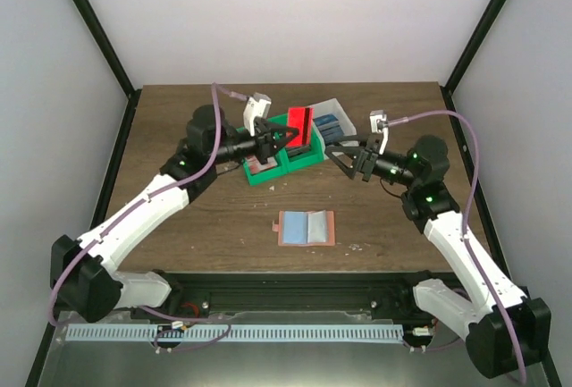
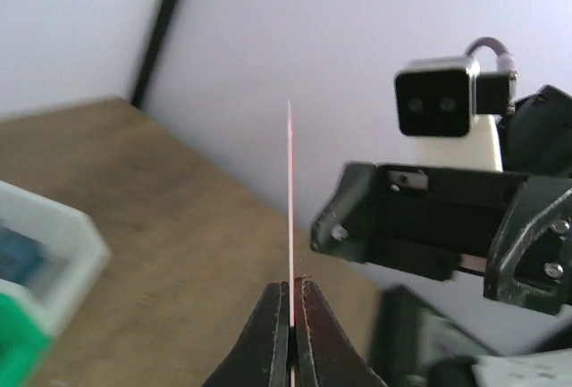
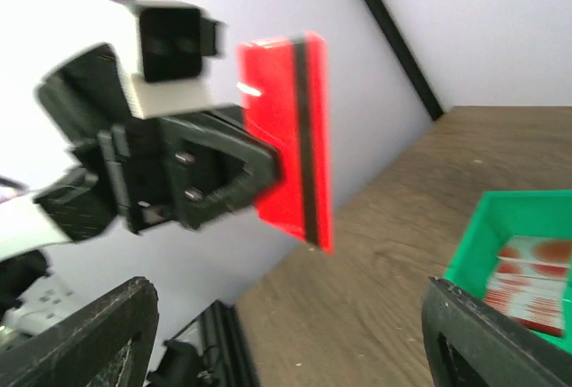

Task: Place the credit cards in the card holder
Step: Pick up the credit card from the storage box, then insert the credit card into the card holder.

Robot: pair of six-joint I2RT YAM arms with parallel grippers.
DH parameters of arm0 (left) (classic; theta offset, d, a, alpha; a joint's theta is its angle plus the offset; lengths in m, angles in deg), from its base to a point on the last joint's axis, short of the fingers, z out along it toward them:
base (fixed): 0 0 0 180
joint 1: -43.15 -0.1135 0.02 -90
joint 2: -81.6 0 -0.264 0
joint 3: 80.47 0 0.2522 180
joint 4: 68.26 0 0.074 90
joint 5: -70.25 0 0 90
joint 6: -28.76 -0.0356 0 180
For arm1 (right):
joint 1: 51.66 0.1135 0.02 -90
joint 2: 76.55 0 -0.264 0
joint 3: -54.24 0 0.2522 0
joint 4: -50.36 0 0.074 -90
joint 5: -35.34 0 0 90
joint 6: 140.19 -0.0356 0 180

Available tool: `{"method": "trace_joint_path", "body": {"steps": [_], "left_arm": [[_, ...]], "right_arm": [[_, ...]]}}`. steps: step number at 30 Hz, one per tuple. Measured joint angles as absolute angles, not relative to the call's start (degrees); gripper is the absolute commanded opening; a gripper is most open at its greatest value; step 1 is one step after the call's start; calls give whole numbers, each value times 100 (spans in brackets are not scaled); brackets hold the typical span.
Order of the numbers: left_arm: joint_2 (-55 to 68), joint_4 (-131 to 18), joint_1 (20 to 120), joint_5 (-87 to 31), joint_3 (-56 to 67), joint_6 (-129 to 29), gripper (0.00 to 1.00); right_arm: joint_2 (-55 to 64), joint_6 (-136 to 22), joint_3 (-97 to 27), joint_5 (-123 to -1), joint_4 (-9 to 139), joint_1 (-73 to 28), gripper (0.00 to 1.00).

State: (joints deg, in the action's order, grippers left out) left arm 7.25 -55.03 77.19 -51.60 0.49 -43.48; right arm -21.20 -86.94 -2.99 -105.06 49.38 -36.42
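My left gripper (image 1: 271, 139) is shut on a red credit card (image 1: 299, 125) with a dark stripe and holds it upright in the air above the green bin (image 1: 302, 156). In the left wrist view the card (image 2: 290, 199) shows edge-on between the closed fingers. In the right wrist view the card (image 3: 290, 137) faces me. My right gripper (image 1: 347, 162) is open and empty, to the right of the card. The card holder (image 1: 306, 228) lies open and flat on the table, its blue-grey inside up, nearer than both grippers.
The green bin holds more red-and-white cards (image 3: 534, 280). A white bin (image 1: 332, 117) to the right of it holds blue cards. The left bin compartment holds something pinkish (image 1: 260, 164). Black frame posts stand at the table's back corners.
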Motion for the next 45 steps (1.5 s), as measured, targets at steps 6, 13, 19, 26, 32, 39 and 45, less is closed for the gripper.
{"method": "trace_joint_path", "body": {"steps": [6,13,19,26,32,39,45], "left_arm": [[649,-7217,8036,-6065,-961,-2040,0],[347,-9188,8410,-6520,-1593,-80,0],[258,-9523,8401,-6553,-1733,451,0],[273,-9215,8403,-6511,-1746,362,10],[706,-7641,8427,-5827,-1746,-482,55],[1274,-6170,8438,-4651,-2620,-1302,58],[555,-5803,8753,-4369,-3309,-1369,40]], "right_arm": [[-2284,-9304,-67,-11118,4400,-3574,75],[-1923,-9807,-17,-11400,4313,-3399,50],[-1919,-10207,81,-11472,4020,-3371,18],[-1999,-10687,374,-11489,3550,-3332,1],[-2246,-10360,505,-11059,4468,-3310,1],[-2378,-9769,1362,-10149,5655,-3089,0],[-1901,-9892,2241,-9640,5795,-2671,1]]}}
